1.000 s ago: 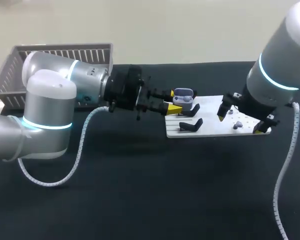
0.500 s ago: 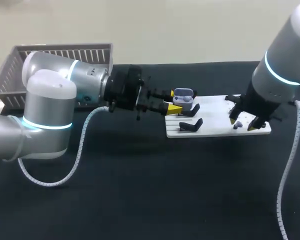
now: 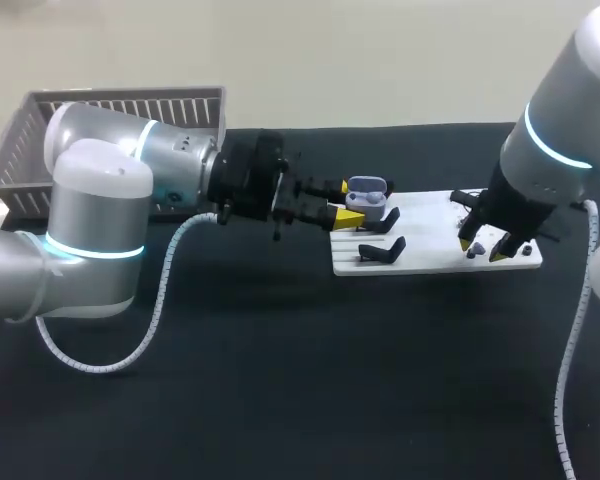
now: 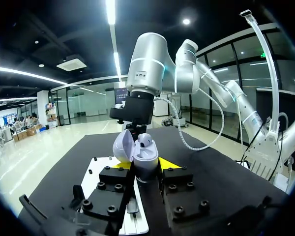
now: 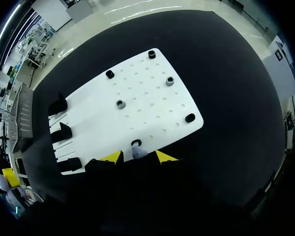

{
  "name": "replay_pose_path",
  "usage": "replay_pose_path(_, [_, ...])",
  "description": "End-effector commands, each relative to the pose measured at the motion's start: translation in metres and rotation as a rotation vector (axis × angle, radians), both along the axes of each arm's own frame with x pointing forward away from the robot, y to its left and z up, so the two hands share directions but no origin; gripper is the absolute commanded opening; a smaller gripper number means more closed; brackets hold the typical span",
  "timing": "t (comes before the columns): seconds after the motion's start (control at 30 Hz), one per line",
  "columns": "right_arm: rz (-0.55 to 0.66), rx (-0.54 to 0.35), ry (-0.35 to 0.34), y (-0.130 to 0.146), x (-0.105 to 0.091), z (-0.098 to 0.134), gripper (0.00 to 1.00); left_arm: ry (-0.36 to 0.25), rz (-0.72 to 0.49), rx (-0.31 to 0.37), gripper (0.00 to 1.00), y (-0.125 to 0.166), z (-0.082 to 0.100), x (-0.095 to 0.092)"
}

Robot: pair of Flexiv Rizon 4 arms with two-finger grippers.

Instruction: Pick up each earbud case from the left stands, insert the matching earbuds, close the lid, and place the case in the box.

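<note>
Dropped closer to the white board (image 5: 137,98), the right gripper (image 5: 137,157) straddles, 2 jaws apart, the earbud (image 5: 137,153) lying there, likely light, slippery and best pinched across its bulb, while the left gripper (image 4: 140,167) clamps the open case (image 4: 143,156).

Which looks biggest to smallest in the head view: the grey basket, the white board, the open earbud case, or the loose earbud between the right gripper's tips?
1. grey basket, partly hidden yet clearly largest
2. white board
3. earbud case
4. earbud, barely a speck
</note>
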State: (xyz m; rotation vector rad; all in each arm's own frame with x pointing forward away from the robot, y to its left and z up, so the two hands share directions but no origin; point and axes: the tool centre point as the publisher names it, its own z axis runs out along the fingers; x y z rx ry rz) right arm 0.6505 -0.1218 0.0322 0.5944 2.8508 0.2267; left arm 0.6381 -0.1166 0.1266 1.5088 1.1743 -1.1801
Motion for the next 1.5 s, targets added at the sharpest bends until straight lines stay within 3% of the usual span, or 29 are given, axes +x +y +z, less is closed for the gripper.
replay_pose_path(0.03, [-0.005,-0.004,0.009,0.0,0.006,-0.003,0.37,-0.001,0.001,-0.002,0.0,0.0,-0.001,0.0])
replay_pose_path(0.33, [-0.006,-0.006,0.023,0.0,0.01,-0.008,0.3,-0.001,0.001,-0.002,0.0,0.0,-0.001,0.0])
replay_pose_path(0.4, [-0.007,-0.006,0.026,0.001,0.01,-0.009,0.22,-0.001,0.001,-0.002,0.0,0.0,-0.001,0.0])
replay_pose_path(0.47, [-0.008,-0.007,0.028,0.001,0.01,-0.009,0.0,-0.001,0.001,-0.002,0.0,0.0,-0.001,0.0])
replay_pose_path(0.73, [-0.017,-0.009,0.022,0.0,0.004,-0.001,0.0,-0.001,0.001,-0.002,0.0,0.0,-0.001,0.0])
replay_pose_path(0.93, [-0.024,-0.003,-0.015,-0.001,-0.008,0.03,0.0,-0.001,0.001,-0.002,0.0,0.0,-0.001,0.0])
replay_pose_path(1.2, [0.032,0.0,-0.085,0.01,-0.023,0.097,0.0,-0.001,0.001,-0.002,0.0,0.0,-0.001,0.0])
replay_pose_path(1.5, [0.174,-0.011,-0.092,0.045,-0.038,0.164,0.0,-0.001,0.001,-0.002,0.0,0.0,-0.001,0.0])
